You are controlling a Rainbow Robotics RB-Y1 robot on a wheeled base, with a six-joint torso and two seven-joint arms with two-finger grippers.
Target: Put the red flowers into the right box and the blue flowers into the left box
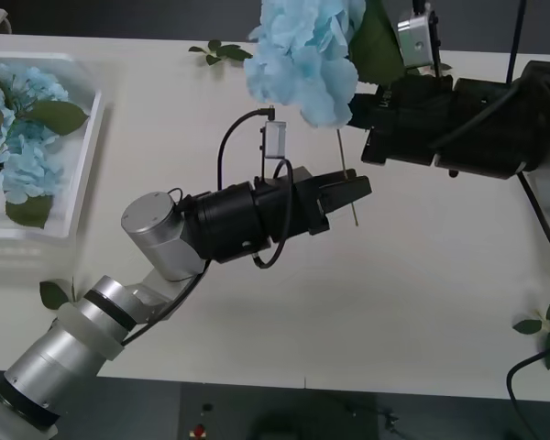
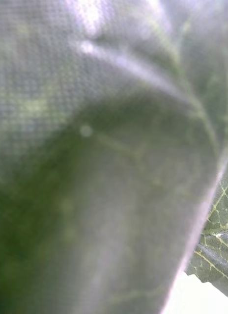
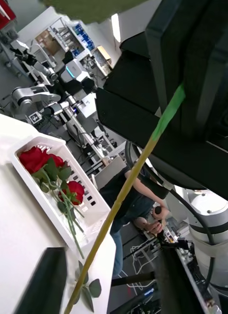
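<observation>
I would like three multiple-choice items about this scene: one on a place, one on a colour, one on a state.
1. The red flowers lie: A) in the right box B) in the left box C) on the table
2. The lifted flower at the right pincer is: A) red B) yellow C) pale blue
3. The left pincer is: A) shut on a leaf B) open around the stem C) inside a box

1 A: the roses rest within the tray's walls.
2 C: its cluster is sky-blue.
3 B: the stem passes between its spread fingers.
</observation>
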